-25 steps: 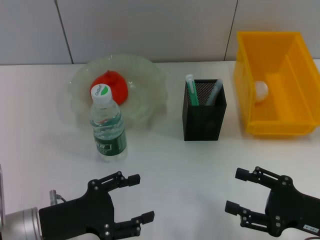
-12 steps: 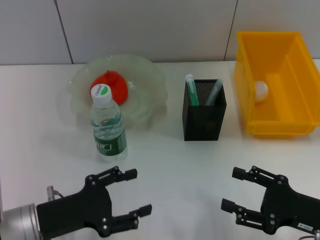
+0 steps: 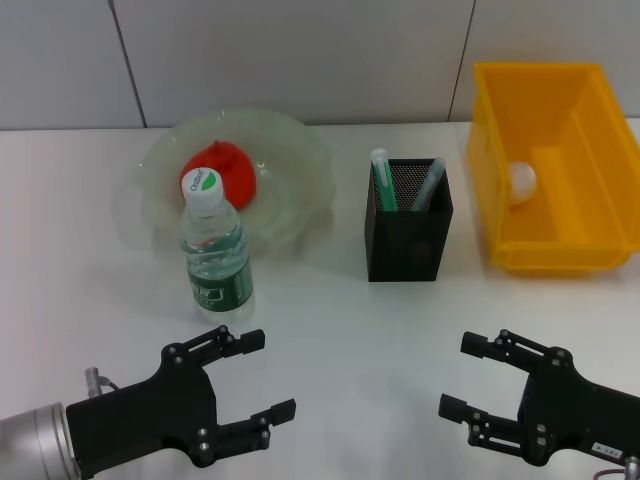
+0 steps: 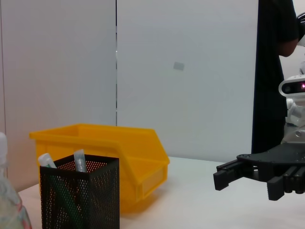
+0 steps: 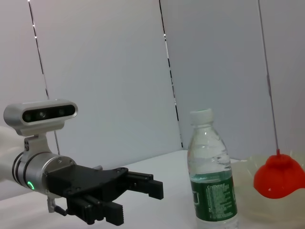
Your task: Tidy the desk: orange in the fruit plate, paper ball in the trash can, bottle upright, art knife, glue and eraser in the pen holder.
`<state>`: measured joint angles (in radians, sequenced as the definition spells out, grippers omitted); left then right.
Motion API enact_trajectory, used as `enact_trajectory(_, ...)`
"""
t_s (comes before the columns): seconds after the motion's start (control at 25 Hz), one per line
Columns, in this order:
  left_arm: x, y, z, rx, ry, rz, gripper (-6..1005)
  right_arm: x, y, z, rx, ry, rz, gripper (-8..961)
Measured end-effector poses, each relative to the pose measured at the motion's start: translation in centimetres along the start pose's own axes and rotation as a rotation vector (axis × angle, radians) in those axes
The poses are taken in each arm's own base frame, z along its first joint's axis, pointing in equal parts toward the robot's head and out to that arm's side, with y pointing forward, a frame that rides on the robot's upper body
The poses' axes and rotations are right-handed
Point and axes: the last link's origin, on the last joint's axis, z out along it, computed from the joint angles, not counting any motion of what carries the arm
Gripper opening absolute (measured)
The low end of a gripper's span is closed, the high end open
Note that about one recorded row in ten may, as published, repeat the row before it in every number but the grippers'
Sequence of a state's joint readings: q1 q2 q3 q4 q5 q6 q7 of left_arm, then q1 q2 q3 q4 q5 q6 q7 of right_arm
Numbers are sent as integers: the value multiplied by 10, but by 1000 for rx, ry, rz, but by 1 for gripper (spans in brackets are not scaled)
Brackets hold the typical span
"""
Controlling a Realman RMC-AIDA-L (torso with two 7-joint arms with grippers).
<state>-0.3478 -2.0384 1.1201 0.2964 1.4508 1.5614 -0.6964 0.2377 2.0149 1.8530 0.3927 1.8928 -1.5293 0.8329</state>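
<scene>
We see the desk looking tidy: the orange [image 3: 222, 170] lies in the plate [image 3: 290, 150], the bottle [image 3: 215, 258] stands upright just in front of it, two slim items poke out of the pen holder [image 3: 405, 235], and the paper ball [image 3: 523, 179] sits in the yellow bin [image 3: 555, 165]. We cannot make out an eraser in the holder. Our left gripper [image 3: 248, 380] and right gripper [image 3: 478, 375] hover low at the near edge, both with fingers spread and holding nothing. The bottle is nearest the left gripper, so a careless forward sweep of that arm could knock it over; the mesh holder looks light and would tip likewise
</scene>
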Motion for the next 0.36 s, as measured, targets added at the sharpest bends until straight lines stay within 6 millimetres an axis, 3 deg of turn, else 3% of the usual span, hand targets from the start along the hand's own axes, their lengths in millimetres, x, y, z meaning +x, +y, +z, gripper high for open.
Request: enact_trajectory(0.36, 0, 1, 1, -1, 2, -2, 800, 1, 1, 2, 1, -1, 3, 775)
